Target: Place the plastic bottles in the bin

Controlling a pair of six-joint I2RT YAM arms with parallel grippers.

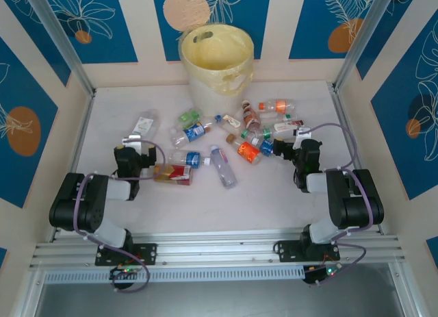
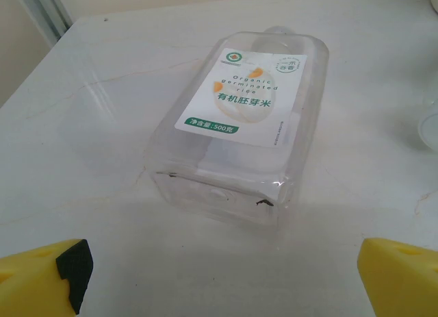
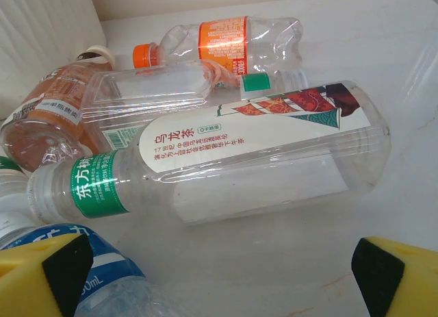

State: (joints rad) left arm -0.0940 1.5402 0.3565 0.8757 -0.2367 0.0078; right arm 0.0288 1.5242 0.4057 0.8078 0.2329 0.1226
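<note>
The pale yellow bin (image 1: 215,64) stands at the back centre. Plastic bottles lie scattered on the table in front of it. My left gripper (image 1: 137,142) is open, its yellow fingers (image 2: 41,276) at the bottom corners of the left wrist view. Just beyond them lies a square clear bottle (image 2: 239,125) with a white and green label, also seen from above (image 1: 145,124). My right gripper (image 1: 301,134) is open too, with a finger (image 3: 400,276) low at the right. A large clear bottle (image 3: 226,156) with a green band lies crosswise just ahead of it, untouched.
Behind the large bottle lie an orange-labelled bottle (image 3: 226,43) and a brown one (image 3: 51,111); a blue-labelled bottle (image 3: 89,283) rests by my right gripper's left finger. A red-labelled bottle (image 1: 172,172) lies right of my left arm. Walls enclose the table (image 1: 260,200).
</note>
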